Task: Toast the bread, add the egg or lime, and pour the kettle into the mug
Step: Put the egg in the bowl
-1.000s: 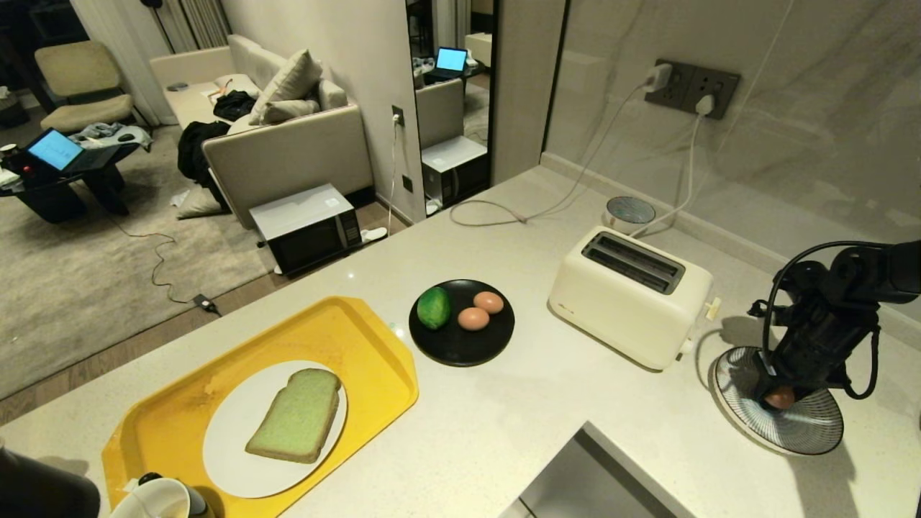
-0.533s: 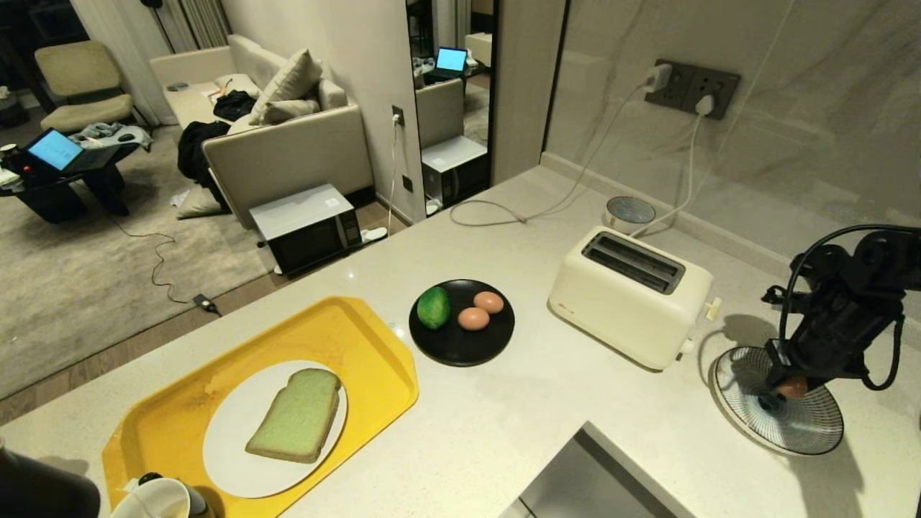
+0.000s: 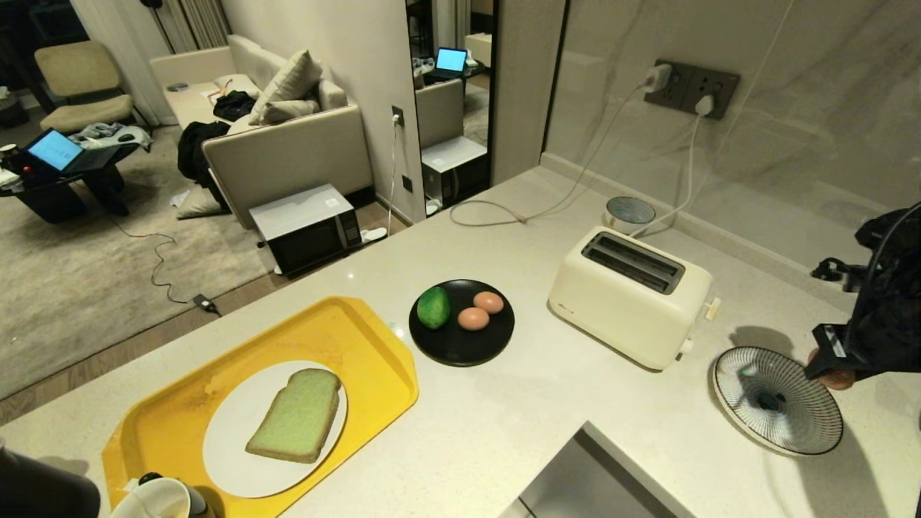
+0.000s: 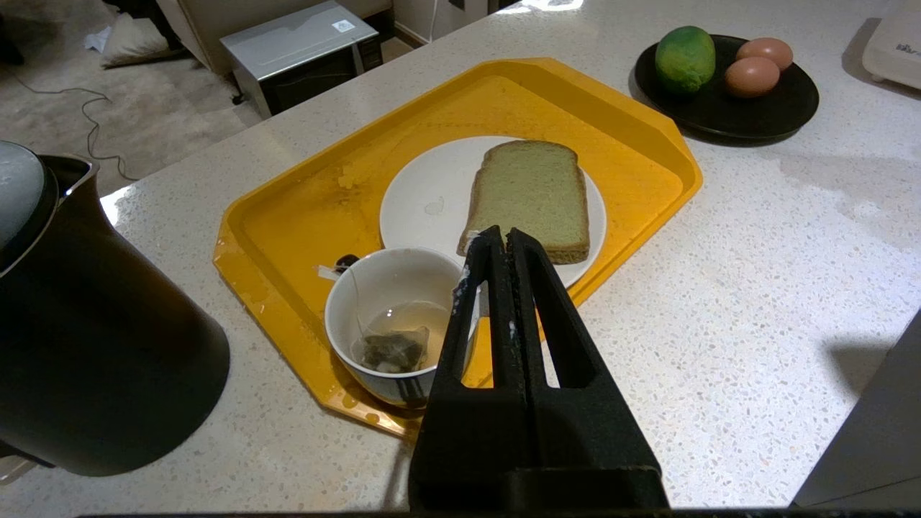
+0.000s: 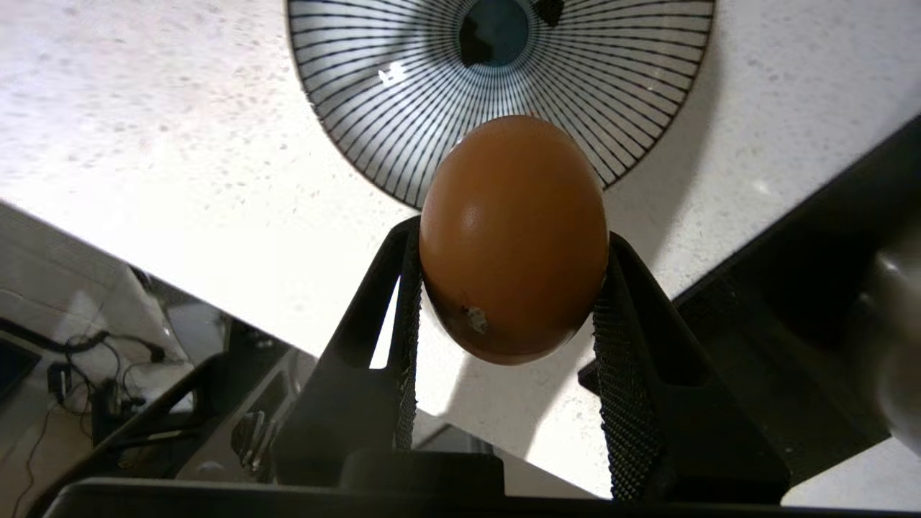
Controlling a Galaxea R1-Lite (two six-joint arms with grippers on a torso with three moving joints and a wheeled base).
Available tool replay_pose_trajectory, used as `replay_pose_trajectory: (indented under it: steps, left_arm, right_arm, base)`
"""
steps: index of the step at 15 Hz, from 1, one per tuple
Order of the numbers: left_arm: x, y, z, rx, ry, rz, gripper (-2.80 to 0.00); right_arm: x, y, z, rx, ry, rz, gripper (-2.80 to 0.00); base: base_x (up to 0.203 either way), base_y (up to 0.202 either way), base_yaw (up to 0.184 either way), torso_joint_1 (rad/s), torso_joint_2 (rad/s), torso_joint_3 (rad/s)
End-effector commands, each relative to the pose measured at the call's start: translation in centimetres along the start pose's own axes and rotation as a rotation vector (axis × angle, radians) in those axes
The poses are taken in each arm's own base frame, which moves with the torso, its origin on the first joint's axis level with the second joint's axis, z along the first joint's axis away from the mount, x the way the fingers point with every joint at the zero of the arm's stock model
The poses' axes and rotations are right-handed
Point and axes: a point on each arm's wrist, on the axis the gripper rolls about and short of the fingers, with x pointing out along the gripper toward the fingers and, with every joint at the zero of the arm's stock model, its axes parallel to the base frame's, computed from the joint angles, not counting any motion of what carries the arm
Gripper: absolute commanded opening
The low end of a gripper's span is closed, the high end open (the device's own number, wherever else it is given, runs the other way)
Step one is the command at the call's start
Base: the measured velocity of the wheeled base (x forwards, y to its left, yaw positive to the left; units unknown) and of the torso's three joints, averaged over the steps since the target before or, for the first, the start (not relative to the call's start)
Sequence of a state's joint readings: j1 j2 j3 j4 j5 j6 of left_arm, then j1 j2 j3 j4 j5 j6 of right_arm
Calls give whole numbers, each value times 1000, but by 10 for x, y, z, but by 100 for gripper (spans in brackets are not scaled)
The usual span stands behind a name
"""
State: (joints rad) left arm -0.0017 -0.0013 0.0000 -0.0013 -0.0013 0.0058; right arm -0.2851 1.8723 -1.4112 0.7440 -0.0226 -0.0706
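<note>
Pinkish-brown egg (image 5: 514,237) clamped in right gripper (image 3: 827,363), at 3 o'clock of striped plate (image 3: 777,403), seemingly clear of rim | step: removing egg | next: carry away from plate | left gripper (image 4: 501,244) closed, empty, parked above mug (image 4: 392,320).

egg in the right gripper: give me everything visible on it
The egg is pinkish-brown, smooth and slightly glossy, with a small white mark low on its shell; no crack shows. It is clamped sideways between the right gripper's two black textured fingers, one on each flank. Nothing else touches it. It hangs above the counter at the rim of the striped plate, not resting on it.
</note>
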Motion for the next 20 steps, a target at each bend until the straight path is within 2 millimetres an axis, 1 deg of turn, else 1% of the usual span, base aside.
replay_pose_trajectory:
  steps: [1,4,7,9,10,12,13,17,20]
  left_arm:
    - [0,0,0,0,-1,0,-280]
    - [0,0,0,0,-1,0,-280]
    - [0,0,0,0,-1,0,-280]
    - [0,0,0,0,-1,0,-280]
    - [0,0,0,0,-1,0,-280]
    - [0,0,0,0,-1,0,-280]
    - [0,0,0,0,-1,0,-280]
    - [0,0,0,0,-1,1,-280]
    - [0,0,0,0,-1,1,-280]
  right_arm:
    - [-44,1,-14,2,-112,5,-280]
    - [-79,2,-27,-2,-218,61,-280]
    - [-120,3,-45,-13,-353,95,-280]
    - [-145,4,-60,-65,-435,109,-280]
    - [-152,5,-67,-102,-460,105,-280]
    - [-161,5,-77,-143,-494,92,-280]
    - [-164,6,-79,-156,-504,86,-280]
    - [-171,5,-81,-194,-534,68,-280]
    - [-172,5,-81,-201,-534,30,-280]
  base:
    - [0,0,0,0,0,0]
    - [0,0,0,0,0,0]
    - [0,0,0,0,0,0]
    - [0,0,0,0,0,0]
    - [0,0,0,0,0,0]
    - [0,0,0,0,0,0]
    - [0,0,0,0,0,0]
    - [0,0,0,0,0,0]
    - [0,0,0,0,0,0]
